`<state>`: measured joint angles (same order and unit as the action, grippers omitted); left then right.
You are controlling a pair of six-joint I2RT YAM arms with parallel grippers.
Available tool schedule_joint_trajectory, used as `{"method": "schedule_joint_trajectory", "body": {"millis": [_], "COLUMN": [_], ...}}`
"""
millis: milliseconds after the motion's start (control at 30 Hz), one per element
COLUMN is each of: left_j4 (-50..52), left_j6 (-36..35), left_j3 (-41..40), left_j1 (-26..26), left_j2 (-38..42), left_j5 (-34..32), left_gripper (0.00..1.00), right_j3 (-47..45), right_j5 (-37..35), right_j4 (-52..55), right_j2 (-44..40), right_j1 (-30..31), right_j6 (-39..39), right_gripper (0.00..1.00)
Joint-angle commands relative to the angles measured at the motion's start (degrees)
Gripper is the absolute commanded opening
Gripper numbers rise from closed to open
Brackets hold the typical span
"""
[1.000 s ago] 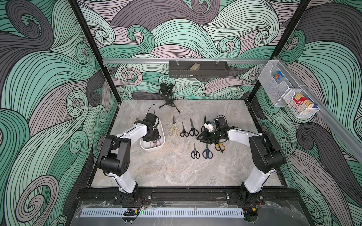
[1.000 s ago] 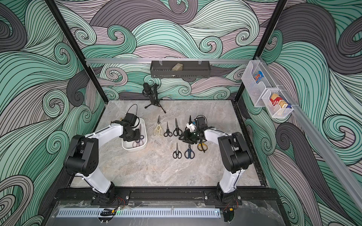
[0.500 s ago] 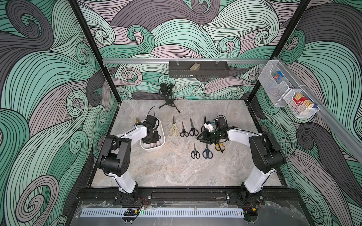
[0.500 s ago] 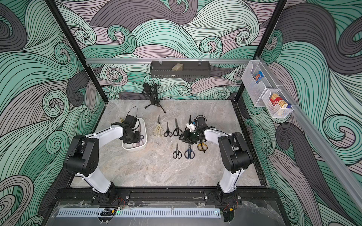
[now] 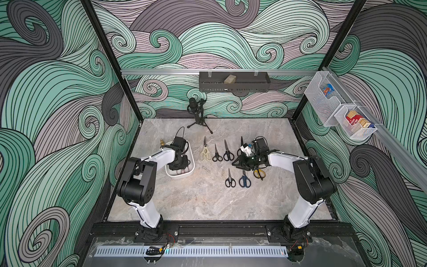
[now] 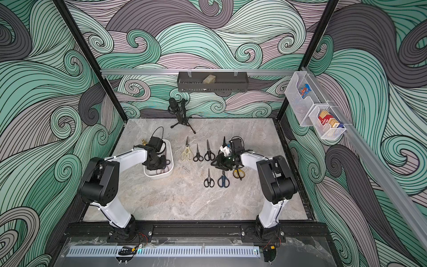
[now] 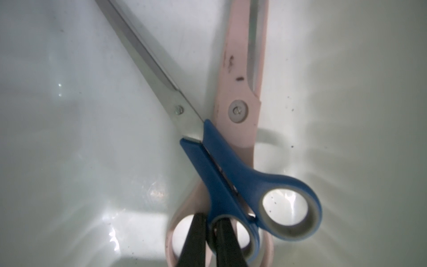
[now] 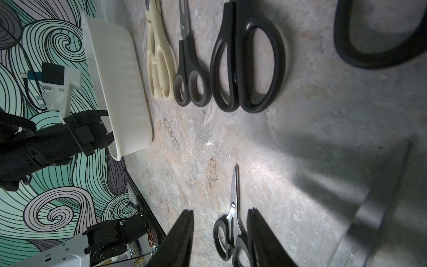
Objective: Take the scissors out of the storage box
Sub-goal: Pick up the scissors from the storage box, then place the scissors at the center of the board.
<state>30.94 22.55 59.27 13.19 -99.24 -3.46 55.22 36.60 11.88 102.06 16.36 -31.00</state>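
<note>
The white storage box [image 5: 180, 177] [image 6: 159, 177] stands on the left of the table. Inside it lie blue-handled scissors [image 7: 231, 171] across long pale pink scissors [image 7: 240, 92]. My left gripper [image 7: 211, 231] [image 5: 178, 165] reaches down into the box, shut on the rim of the blue scissors' handle loop. My right gripper [image 8: 220, 210] [image 5: 235, 163] hangs low over the table, open, with nothing between its fingers; small black scissors [image 8: 228, 226] lie on the table beyond them. Cream scissors [image 5: 205, 152], black scissors [image 5: 227, 151], blue scissors [image 5: 244, 179] and yellow-black scissors [image 5: 259, 173] lie on the table.
A microphone on a tripod [image 5: 196, 113] stands at the back. A black wall tray [image 5: 233, 84] and white wire baskets [image 5: 335, 108] hang on the walls. Two more small black pairs [image 5: 216, 154] [image 5: 230, 179] lie among the rows.
My left gripper has shifted slightly toward the front end of the box. The right arm and the scissors on the table have not moved.
</note>
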Motion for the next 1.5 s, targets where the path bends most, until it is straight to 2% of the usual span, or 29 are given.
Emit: {"method": "schedule_joint_trajectory", "body": {"millis": [0,100,467,700,867,1133,1300,1467], "left_j4": [0.3,0.9,4.8,7.6,6.2,5.1,3.6,2.9], "left_j6": [-0.6,-0.9,-3.9,-6.5,-9.5,-12.0,-13.8,-14.2], "left_j3": [0.2,0.4,0.9,1.5,1.5,3.1,0.1,-2.4], "left_j1": [0.0,0.1,0.0,0.5,2.0,12.3,21.1,27.3], "left_j2": [-0.7,0.1,6.7,10.9,14.9,17.3,19.1,18.1], "left_j5": [-0.4,-0.6,-1.3,-1.1,3.5,5.2,5.0,3.3], "left_gripper": [0.07,0.0,0.0,0.0,0.0,0.0,0.0,0.0], "right_j3": [-0.2,0.0,2.1,7.0,10.4,10.7,9.8,8.7], "right_j5": [0.8,0.9,1.5,4.0,3.7,0.7,-1.7,-3.3], "right_j4": [0.3,0.3,0.3,0.3,0.2,0.2,0.2,0.2], "right_j2": [0.4,0.2,-1.1,0.1,1.2,0.8,0.7,0.0], "right_j1": [-0.4,-0.4,0.0,4.1,7.4,7.6,6.7,4.6], "right_j6": [0.3,0.1,-0.4,1.3,1.7,0.4,-0.6,-1.0], "right_gripper": [0.42,0.42,0.42,0.42,0.43,0.43,0.43,0.43]}}
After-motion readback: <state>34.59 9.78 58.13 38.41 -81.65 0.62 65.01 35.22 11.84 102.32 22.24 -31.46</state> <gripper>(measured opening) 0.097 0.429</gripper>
